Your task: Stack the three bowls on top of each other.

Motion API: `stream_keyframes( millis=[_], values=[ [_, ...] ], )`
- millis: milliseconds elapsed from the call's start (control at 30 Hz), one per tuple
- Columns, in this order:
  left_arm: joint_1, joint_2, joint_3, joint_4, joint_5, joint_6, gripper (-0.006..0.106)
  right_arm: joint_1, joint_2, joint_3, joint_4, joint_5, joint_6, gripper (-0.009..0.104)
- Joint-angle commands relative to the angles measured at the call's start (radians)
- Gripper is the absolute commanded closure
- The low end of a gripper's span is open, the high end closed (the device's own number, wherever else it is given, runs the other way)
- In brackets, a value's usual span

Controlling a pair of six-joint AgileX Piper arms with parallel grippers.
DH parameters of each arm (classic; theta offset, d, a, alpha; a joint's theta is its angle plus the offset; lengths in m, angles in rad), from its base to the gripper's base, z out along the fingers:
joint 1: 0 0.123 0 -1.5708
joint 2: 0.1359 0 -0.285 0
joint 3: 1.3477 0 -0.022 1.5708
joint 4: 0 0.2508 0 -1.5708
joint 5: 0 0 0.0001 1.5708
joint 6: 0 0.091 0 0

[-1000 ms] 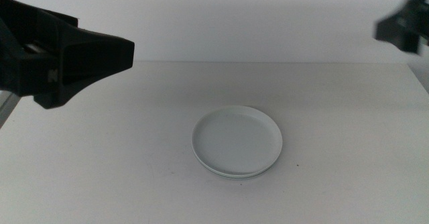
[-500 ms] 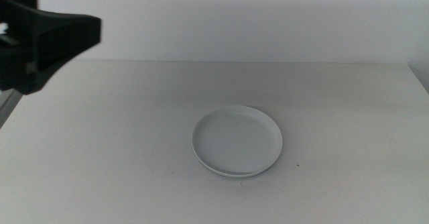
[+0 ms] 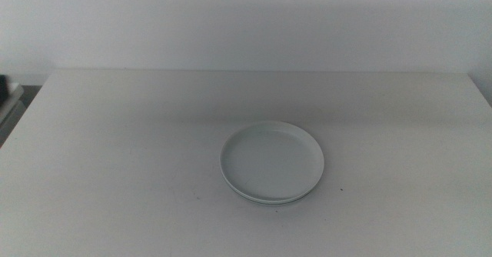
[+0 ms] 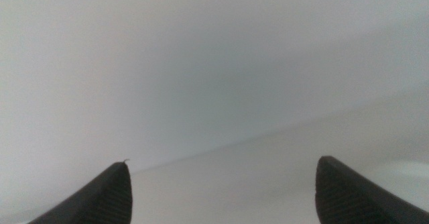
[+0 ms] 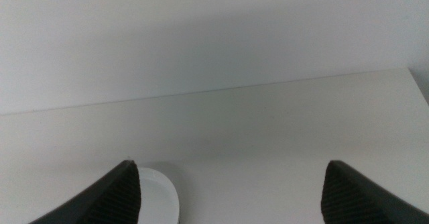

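The bowls (image 3: pixel 272 161) sit stacked in one pile on the white table (image 3: pixel 115 157), slightly right of centre. The top bowl is white, and a pale mint green rim (image 3: pixel 265 201) peeks out beneath its front edge. I cannot pick out a grey bowl in the pile. Neither arm shows in the middle view. My left gripper (image 4: pixel 224 161) is open, held high and facing the wall and table, with nothing between its jaws. My right gripper (image 5: pixel 231 162) is open too, with the edge of the stacked bowls (image 5: pixel 157 197) showing by one jaw.
The table's back edge meets a plain pale wall (image 3: pixel 246 26). A dark strip (image 3: pixel 11 95) lies beyond the table's left edge. A small dark speck (image 3: pixel 342 188) sits on the table just right of the pile.
The left arm has pulled back out of the middle view to the left. The right arm left the view earlier. The pile of bowls has not moved.
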Motion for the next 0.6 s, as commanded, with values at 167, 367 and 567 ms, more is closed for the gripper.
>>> stream_keyframes(
  millis=[167, 367, 567],
  values=[
    [0.127, -0.109, 0.131, 0.109, -0.053, -0.343, 0.007, -0.008, -0.004, 0.004, -0.004, -0.009, 0.001, 0.008],
    [0.134, -0.134, 0.174, 0.112, -0.066, -0.342, 0.007, -0.008, -0.004, 0.004, -0.004, -0.009, 0.001, 0.008],
    [0.134, -0.136, 0.174, 0.11, -0.064, -0.339, 0.007, -0.008, -0.006, 0.006, 0.011, -0.009, 0.001, 0.008]
  ],
)
